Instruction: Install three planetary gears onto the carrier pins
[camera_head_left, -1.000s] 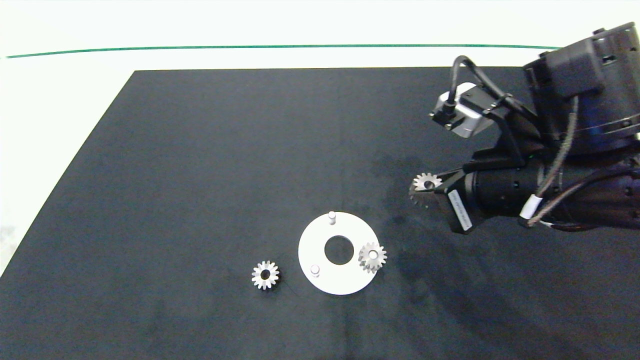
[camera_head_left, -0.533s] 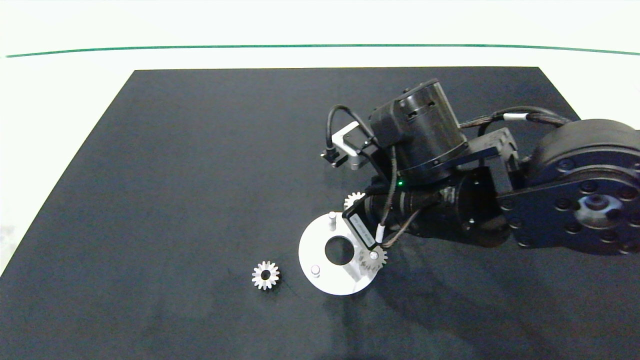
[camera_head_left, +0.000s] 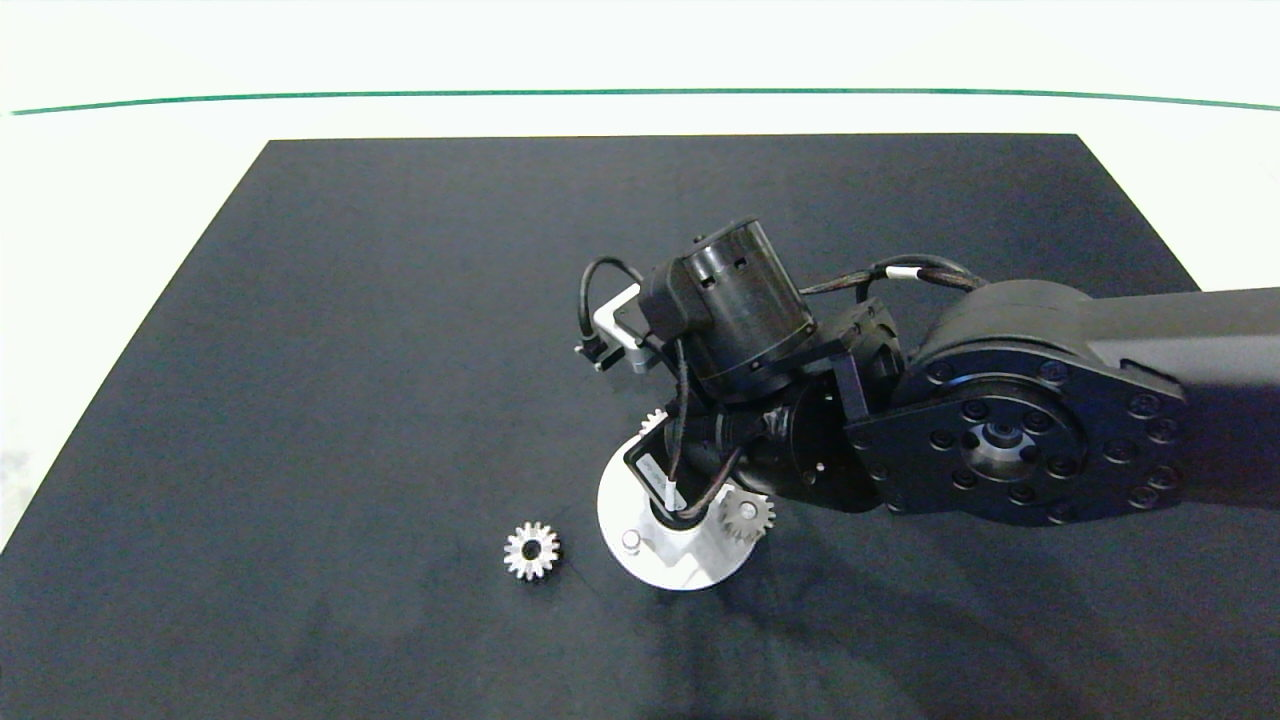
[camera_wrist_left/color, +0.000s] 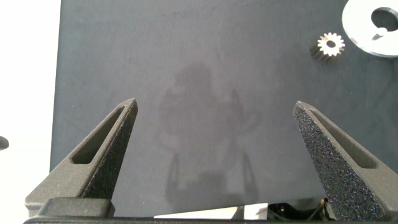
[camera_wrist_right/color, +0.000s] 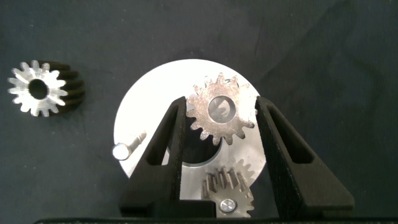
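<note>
1. Head camera looks steeply down from above at the whole black mat (camera_head_left: 400, 350).
2. Left wrist camera views the mat from farther back, low and slanted.
3. Right wrist camera looks straight down, close over the white disc (camera_wrist_right/color: 149, 118).
4. All three show the disc and loose gear (camera_head_left: 531, 551).

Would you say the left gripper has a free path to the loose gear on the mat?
Probably yes. The left gripper is open over bare mat, and nothing lies between it and the loose gear; the right gripper is busy over the disc beside it.
</note>
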